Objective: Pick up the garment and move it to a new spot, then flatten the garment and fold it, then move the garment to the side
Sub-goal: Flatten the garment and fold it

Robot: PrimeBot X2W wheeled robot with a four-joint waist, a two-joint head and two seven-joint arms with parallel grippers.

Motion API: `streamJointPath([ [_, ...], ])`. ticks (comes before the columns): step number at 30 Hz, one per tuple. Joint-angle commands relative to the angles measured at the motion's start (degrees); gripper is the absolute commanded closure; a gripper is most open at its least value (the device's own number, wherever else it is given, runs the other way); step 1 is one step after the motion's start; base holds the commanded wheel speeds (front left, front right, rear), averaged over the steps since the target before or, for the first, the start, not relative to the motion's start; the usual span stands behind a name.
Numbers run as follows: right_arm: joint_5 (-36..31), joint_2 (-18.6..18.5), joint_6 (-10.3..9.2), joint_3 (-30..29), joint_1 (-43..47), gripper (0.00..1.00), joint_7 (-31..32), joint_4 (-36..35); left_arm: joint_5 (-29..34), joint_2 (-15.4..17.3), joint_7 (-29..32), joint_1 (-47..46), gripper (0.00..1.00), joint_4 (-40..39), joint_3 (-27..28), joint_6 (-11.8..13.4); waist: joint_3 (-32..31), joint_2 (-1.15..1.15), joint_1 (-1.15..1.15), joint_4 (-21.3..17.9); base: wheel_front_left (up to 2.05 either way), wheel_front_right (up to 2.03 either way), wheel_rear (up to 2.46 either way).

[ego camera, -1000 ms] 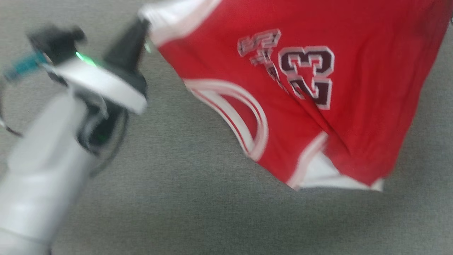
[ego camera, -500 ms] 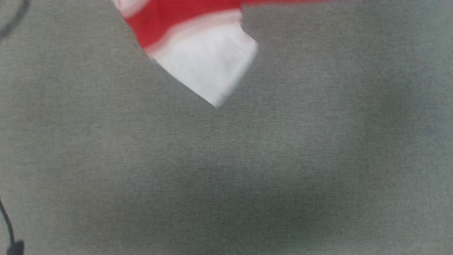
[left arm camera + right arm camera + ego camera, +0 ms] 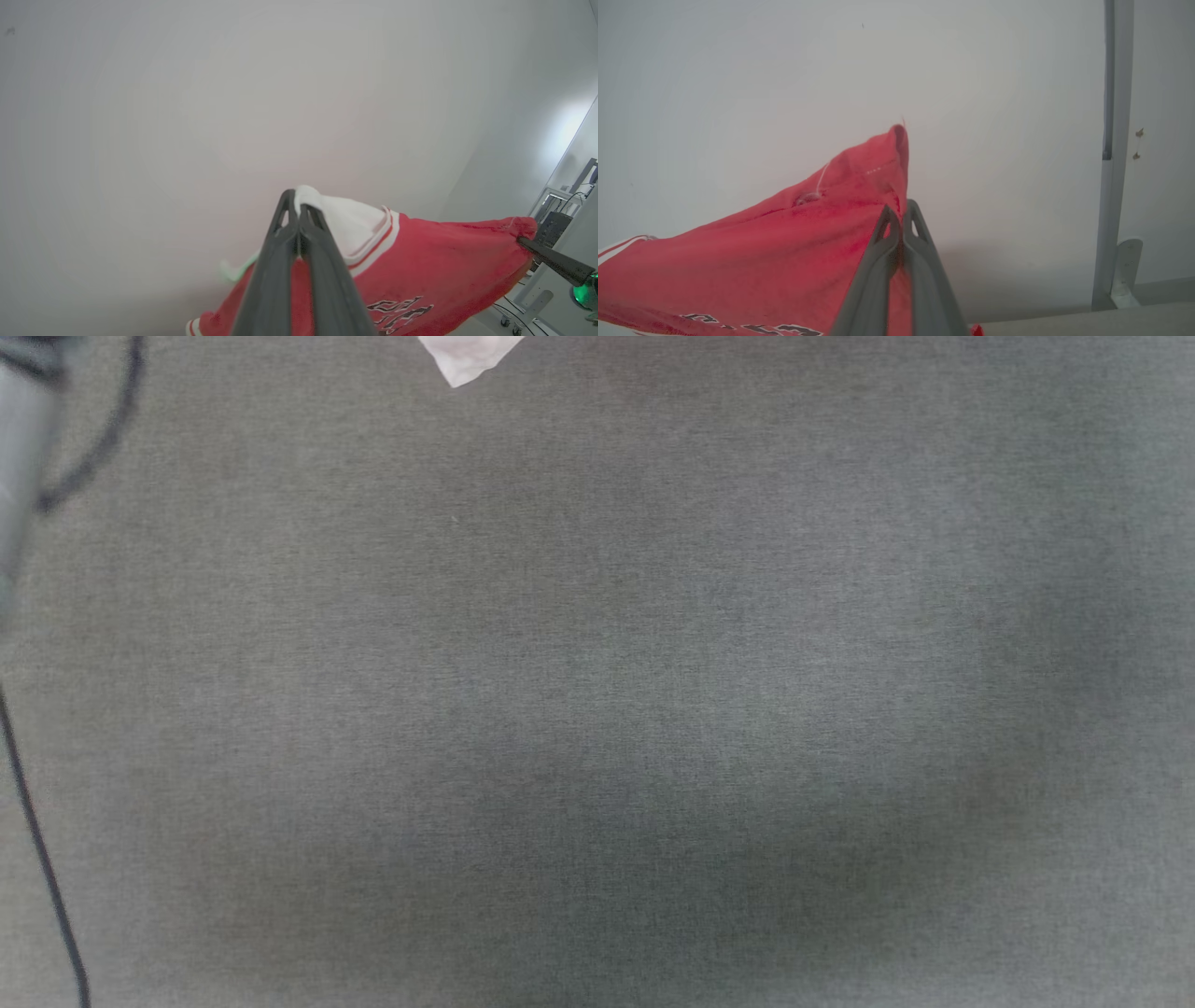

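Note:
The garment [image 3: 434, 261], a red jersey with white sleeves and striped trim, hangs stretched in the air between both grippers. In the left wrist view my left gripper [image 3: 297, 205] is shut on its white sleeve edge. My right gripper [image 3: 525, 242] shows at the far right of that view, pinching a red corner. In the right wrist view my right gripper [image 3: 901, 210] is shut on a red fold of the garment [image 3: 784, 242], with black lettering low in the frame. In the head view a small white tip of the garment [image 3: 464, 357] pokes in at the top edge.
A grey cloth-covered surface [image 3: 597, 709] lies below. A thin dark cable [image 3: 37, 859] runs along its left edge. A white wall [image 3: 233, 93] stands behind the garment. A grey upright post [image 3: 1113, 140] and a rack of equipment [image 3: 556, 224] are off to the side.
In the head view the garment has gone up and out past the top edge, leaving a white tip. The left arm has left the lower left of that view.

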Motion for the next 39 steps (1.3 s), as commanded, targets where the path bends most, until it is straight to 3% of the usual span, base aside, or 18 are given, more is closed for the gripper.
streamJointPath([
  [1, 1.0, -0.6, -0.03, 1.0, 2.5, 1.00, 0.4, -1.2, -1.4, 0.4, -0.6, 3.0, 1.00, -1.4, 0.1, 0.1, 0.0, 0.00, 0.00, 0.3, 0.00, 0.00, 0.00],
  [3, 2.8, -1.6, -0.03, 2.4, 6.6, 1.00, 0.7, -3.2, -2.0, 0.3, -0.8, 8.3, 1.00, -3.8, -0.5, 0.1, -0.2, 0.00, 0.00, 0.7, 0.00, 0.00, 0.00],
  [6, 5.7, -3.3, -0.03, 3.3, 13.7, 1.00, -0.1, -6.2, -1.5, -0.6, -0.9, 16.7, 1.00, -7.9, 3.4, 0.1, -1.1, 0.00, 0.00, 1.5, 0.00, 0.00, 0.00],
  [12, 10.4, -6.9, -0.03, 5.9, 29.8, 1.00, -0.4, -14.4, 2.5, -5.8, -0.8, 37.0, 1.00, -15.3, 13.1, 0.1, -2.9, 0.00, 0.00, 2.4, 0.00, 0.00, 0.00],
  [13, 10.4, -6.9, -0.03, 5.9, 29.8, 1.00, -0.4, -14.4, 2.5, -5.8, -0.8, 37.0, 1.00, -15.3, 13.1, 0.1, -2.9, 0.00, 0.00, 2.4, 0.00, 0.00, 0.00],
  [15, 10.8, -8.7, -0.03, 7.0, 37.1, 1.00, -1.3, -18.6, 5.3, -8.3, -0.8, 46.3, 1.00, -20.8, 18.4, 0.1, -3.7, 0.00, 0.00, 2.3, 0.00, 0.00, 0.00],
  [20, 12.6, -10.9, -0.03, 6.9, 48.5, 1.00, -2.4, -25.3, 10.2, -10.7, -0.9, 58.8, 1.00, -28.1, 23.2, 0.1, -5.1, 0.00, 0.00, 2.5, 0.00, 0.00, 0.00],
  [26, 13.7, -12.8, -0.03, 5.7, 60.0, 1.00, -2.7, -31.9, 15.2, -12.2, -0.8, 69.8, 1.00, -33.7, 26.2, 0.1, -7.2, 0.00, 0.00, 3.0, 0.00, 0.00, 0.00],
  [31, 13.8, -14.6, -0.03, 3.0, 69.2, 1.00, -2.4, -36.6, 16.9, -11.0, -0.8, 76.5, 1.00, -38.2, 24.3, 0.1, -8.5, 0.00, 0.00, 3.6, 0.00, 0.00, 0.00],
  [39, 13.4, -14.2, -0.03, -4.3, 81.1, 1.00, -1.9, -43.1, 18.4, -11.6, -0.9, 85.3, 1.00, -43.9, 26.7, 0.1, -9.5, 0.00, 0.00, 3.9, 0.00, 0.00, 0.00],
])
